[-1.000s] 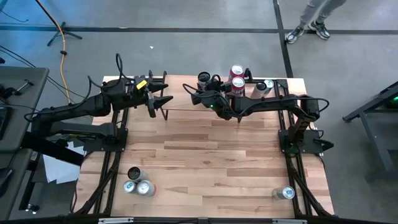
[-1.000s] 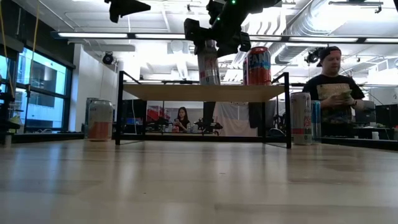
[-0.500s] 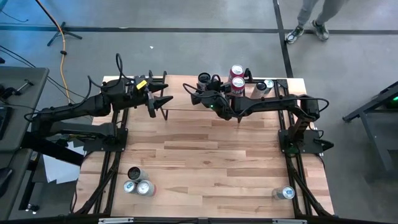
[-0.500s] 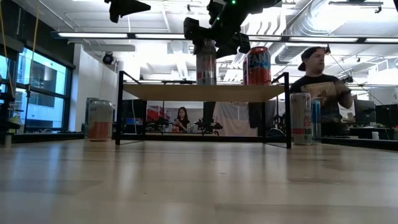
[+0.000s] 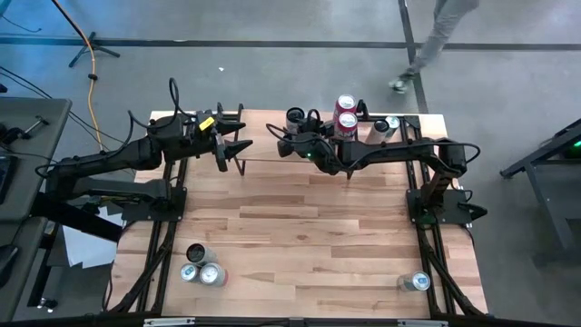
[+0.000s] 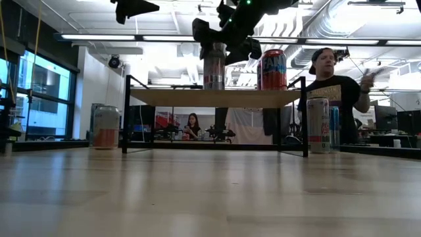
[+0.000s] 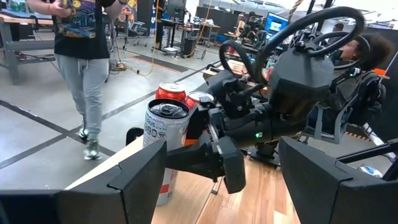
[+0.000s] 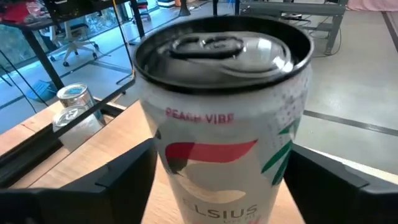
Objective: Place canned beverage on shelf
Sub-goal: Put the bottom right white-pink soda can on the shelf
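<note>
Release phase: we are seeing the right claw (image 6: pixel 223 47) spreading off the silver can (image 6: pixel 213 66), now standing on the shelf (image 6: pixel 217 97); left claw (image 5: pixel 234 152) is waiting part-open nearby.

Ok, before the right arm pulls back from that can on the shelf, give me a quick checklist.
1. Silver can upright on the shelf: ok.
2. Right claw fingers clear of the can's sides: ok, gaps show both sides.
3. Red cans beside it undisturbed: ok.
4. Left claw parked off the shelf's end, open: ok.
5. Can set back from the shelf's edge: cannot tell.
</note>
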{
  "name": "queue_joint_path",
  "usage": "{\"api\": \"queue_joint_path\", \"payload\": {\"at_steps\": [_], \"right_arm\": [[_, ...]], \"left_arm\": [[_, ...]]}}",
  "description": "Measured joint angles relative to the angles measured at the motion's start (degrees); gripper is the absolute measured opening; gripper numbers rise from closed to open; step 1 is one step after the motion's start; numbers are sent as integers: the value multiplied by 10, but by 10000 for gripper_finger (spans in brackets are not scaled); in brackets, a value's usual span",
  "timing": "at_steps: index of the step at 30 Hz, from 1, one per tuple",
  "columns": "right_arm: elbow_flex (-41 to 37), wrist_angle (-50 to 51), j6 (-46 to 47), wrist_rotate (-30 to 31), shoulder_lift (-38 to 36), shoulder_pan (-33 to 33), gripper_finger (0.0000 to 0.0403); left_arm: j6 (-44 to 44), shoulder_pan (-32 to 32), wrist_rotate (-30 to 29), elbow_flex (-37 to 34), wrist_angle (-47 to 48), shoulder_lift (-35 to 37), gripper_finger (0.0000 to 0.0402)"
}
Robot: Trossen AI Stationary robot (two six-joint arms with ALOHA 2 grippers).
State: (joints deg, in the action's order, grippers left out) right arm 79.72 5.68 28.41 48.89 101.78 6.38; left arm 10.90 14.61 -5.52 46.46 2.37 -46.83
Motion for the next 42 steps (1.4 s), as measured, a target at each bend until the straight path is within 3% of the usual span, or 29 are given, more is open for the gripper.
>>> {"api": "queue_joint_path", "payload": {"at_steps": [7, 18, 22, 26, 29, 36, 42], "right_arm": [[0, 20, -2, 1, -1, 0, 394], [0, 169, -4, -26, -68, -8, 386], [0, 208, -4, -104, -110, -16, 386], [0, 224, -64, -274, -153, -16, 386], [1, 257, -92, -344, -189, -17, 386], [1, 378, -108, -321, -259, -30, 386], [1, 431, -103, -264, -297, -47, 386]], "left_arm": [[0, 0, 0, 0, 0, 0, 269], [0, 0, 0, 0, 4, 0, 269], [0, 0, 0, 0, 4, 0, 269], [0, 0, 0, 0, 3, 0, 269], [0, 0, 0, 0, 3, 0, 269], [9, 0, 0, 0, -3, -18, 269], [13, 0, -3, 0, -76, -103, 269]]}}
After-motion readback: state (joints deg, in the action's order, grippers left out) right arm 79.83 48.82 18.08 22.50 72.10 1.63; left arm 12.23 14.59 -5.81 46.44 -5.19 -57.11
